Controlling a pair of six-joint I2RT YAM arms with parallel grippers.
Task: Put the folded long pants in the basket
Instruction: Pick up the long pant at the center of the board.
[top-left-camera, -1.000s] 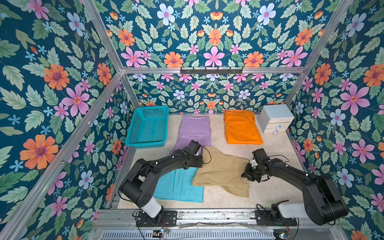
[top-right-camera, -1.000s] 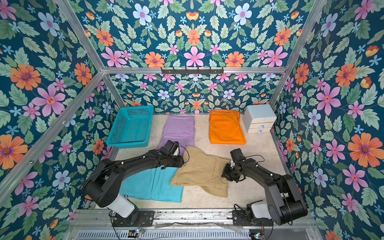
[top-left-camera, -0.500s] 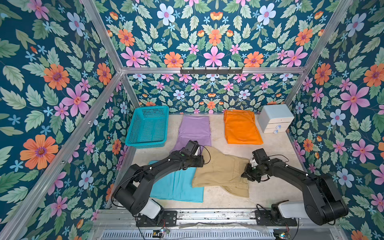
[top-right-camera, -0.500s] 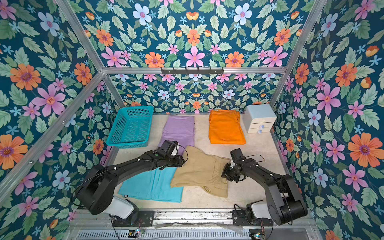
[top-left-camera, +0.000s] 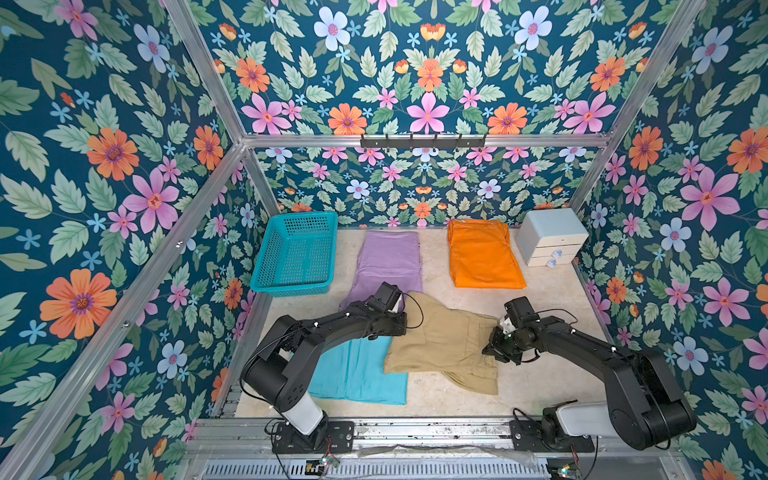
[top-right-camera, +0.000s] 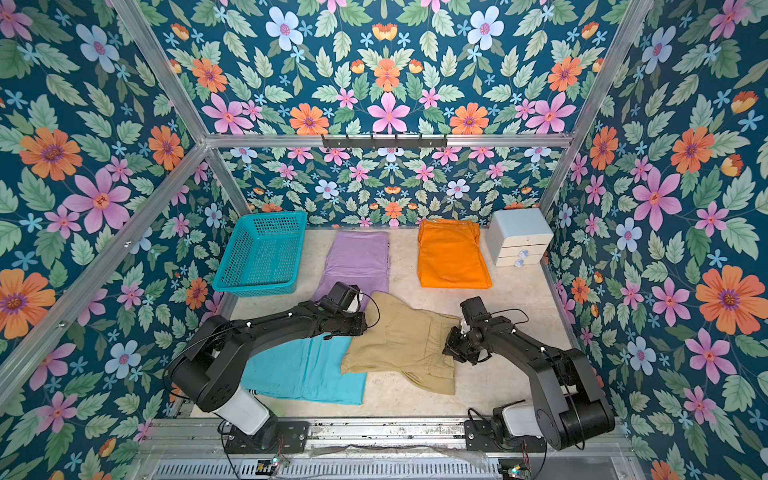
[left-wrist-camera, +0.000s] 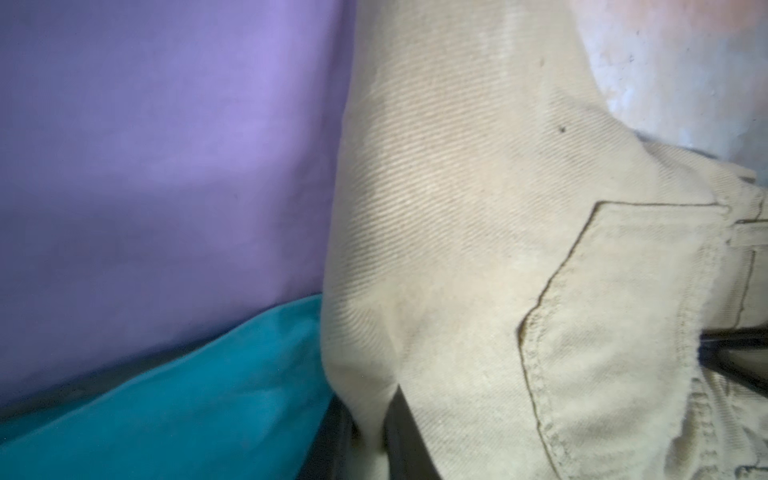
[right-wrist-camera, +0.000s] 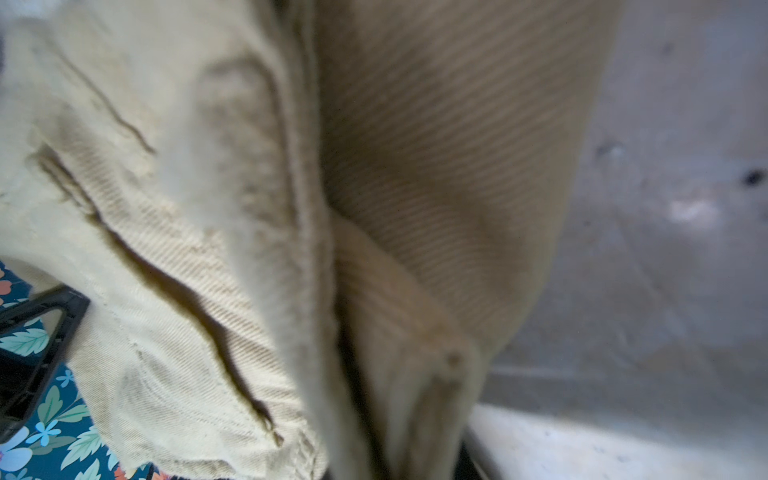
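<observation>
In a top view, the khaki pants (top-right-camera: 399, 345) are lying rumpled on the surface (top-right-camera: 415, 401), overlapping the turquoise pants (top-right-camera: 299, 370). The left gripper (top-right-camera: 365, 323) and right gripper (top-right-camera: 449, 347) are meeting opposite edges. Lilac pants (top-right-camera: 359, 259) are lying beside the basket (top-right-camera: 257, 287).

The left hand (top-left-camera: 404, 323) has closed on the khaki pants (top-left-camera: 446, 345).
</observation>
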